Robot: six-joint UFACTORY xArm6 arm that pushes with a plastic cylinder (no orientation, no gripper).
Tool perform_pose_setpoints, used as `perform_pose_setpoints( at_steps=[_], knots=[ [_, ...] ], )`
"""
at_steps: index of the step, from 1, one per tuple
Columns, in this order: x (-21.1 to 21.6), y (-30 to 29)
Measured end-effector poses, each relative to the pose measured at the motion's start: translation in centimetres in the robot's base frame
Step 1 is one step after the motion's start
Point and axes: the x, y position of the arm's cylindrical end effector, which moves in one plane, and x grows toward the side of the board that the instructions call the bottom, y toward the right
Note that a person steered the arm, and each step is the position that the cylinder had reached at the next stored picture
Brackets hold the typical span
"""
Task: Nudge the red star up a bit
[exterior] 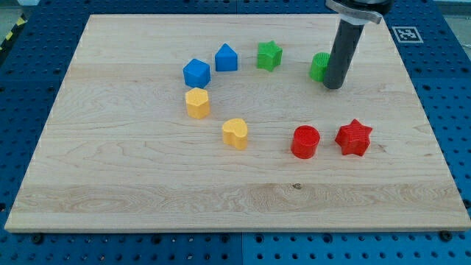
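The red star (354, 137) lies on the wooden board at the view's right, just right of a red cylinder (305, 141). My tip (333, 86) rests on the board above them, toward the view's top, a little left of the star and well apart from it. The rod hides part of a green block (318, 66) right beside it; that block is a cylinder.
A green star (269, 55) lies left of the rod. Two blue blocks (196, 72) (226, 57) sit at upper left. A yellow block (197, 103) and a yellow heart (235, 132) lie below them. The board's right edge (434, 140) runs near the red star.
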Motion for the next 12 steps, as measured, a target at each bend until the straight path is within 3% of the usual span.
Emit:
perform_pose_setpoints(
  at_steps=[5,9,12],
  knots=[
    [7.9,7.7],
    [15.3,7.9],
    [16.3,-1.9]
  ],
)
